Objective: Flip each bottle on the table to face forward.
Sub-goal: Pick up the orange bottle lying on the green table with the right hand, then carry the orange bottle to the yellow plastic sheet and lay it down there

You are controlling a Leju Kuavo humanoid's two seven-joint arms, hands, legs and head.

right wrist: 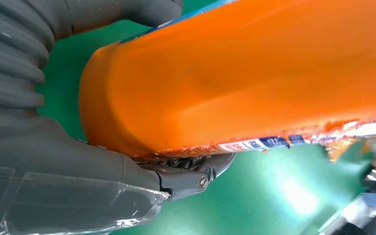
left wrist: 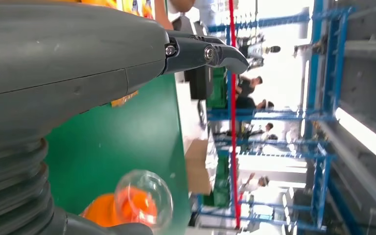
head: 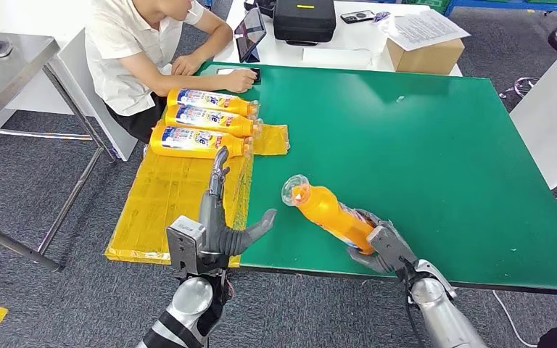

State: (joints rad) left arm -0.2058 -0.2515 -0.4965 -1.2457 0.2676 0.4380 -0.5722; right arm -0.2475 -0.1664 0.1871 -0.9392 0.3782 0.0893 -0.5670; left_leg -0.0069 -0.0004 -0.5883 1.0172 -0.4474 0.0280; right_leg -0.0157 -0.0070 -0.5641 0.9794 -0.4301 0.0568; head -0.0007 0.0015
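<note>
Right now my right hand point(head: 377, 246) grips the base end of the orange bottle point(head: 330, 210), which is held in the air above the green table point(head: 435, 145) near the front edge with its clear cap pointing away toward the three bottles point(head: 203, 122) already lined up label-up on the yellow sheet point(head: 167, 203); my left hand point(head: 221, 225) hovers with fingers spread and nothing in it, just beside the sheet. Its plain orange side is up and the label edge peeks from underneath in the right wrist view, so I'd roll it about its long axis, keeping the grip snug since the plastic looks slick. Left hand could steady the cap end so it doesn't tilt.
</note>
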